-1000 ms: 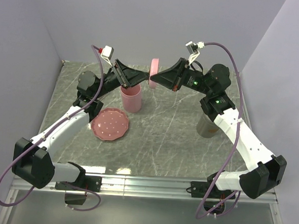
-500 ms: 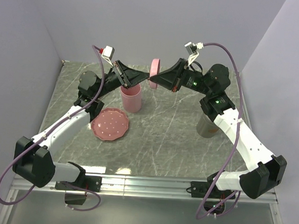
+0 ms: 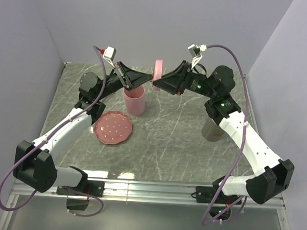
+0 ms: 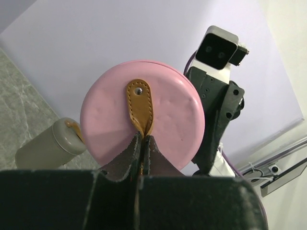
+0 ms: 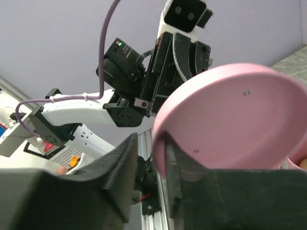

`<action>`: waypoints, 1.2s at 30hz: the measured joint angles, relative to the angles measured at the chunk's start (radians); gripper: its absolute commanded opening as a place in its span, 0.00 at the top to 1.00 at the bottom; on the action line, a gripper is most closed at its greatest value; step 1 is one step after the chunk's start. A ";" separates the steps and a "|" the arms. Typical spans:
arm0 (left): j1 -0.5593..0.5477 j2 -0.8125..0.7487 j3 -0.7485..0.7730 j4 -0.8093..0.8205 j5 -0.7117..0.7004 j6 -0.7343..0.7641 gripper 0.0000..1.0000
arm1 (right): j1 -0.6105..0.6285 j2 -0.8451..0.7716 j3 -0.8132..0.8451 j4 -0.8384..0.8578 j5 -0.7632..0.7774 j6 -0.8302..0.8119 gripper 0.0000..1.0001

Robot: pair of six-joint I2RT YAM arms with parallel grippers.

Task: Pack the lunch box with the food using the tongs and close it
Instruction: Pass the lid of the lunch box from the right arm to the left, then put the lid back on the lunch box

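The pink lunch box (image 3: 135, 101) stands open on the table with its round pink lid (image 3: 158, 72) held in the air above and to its right. My left gripper (image 4: 144, 137) is shut on the lid's tan leather tab (image 4: 139, 101); from above this gripper (image 3: 146, 79) is at the lid's left face. My right gripper (image 5: 151, 140) is open around the lid's rim (image 5: 160, 127), which rests against one finger with a gap to the other. From above, the right gripper (image 3: 155, 86) sits at the lid's lower edge. A bit of the food shows inside the lunch box; the tongs are out of view.
A pink dotted plate (image 3: 112, 127) lies bare to the front left of the lunch box. A grey cylindrical container (image 3: 213, 130) stands at the right, under the right arm; it also shows in the left wrist view as the grey container (image 4: 48, 146) behind the lid.
My left gripper has closed on the lid's tab. My right gripper, shut on the rim before, has opened. The lid stays in the air between them.
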 measured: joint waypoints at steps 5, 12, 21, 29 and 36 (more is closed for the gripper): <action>0.045 0.000 0.002 -0.025 0.019 0.041 1.00 | 0.001 0.000 0.000 -0.052 0.013 -0.023 0.31; 0.109 0.000 0.074 -0.227 0.057 0.215 1.00 | -0.038 -0.019 0.000 -0.196 0.043 -0.110 0.01; 0.137 0.127 0.457 -0.813 -0.060 0.745 1.00 | -0.164 -0.045 0.056 -0.473 0.034 -0.302 0.00; 0.137 0.403 0.793 -1.276 -0.292 1.084 1.00 | -0.263 -0.027 0.164 -0.698 0.017 -0.450 0.00; 0.136 0.530 0.952 -1.484 -0.377 1.229 1.00 | -0.299 -0.010 0.203 -0.806 0.006 -0.511 0.00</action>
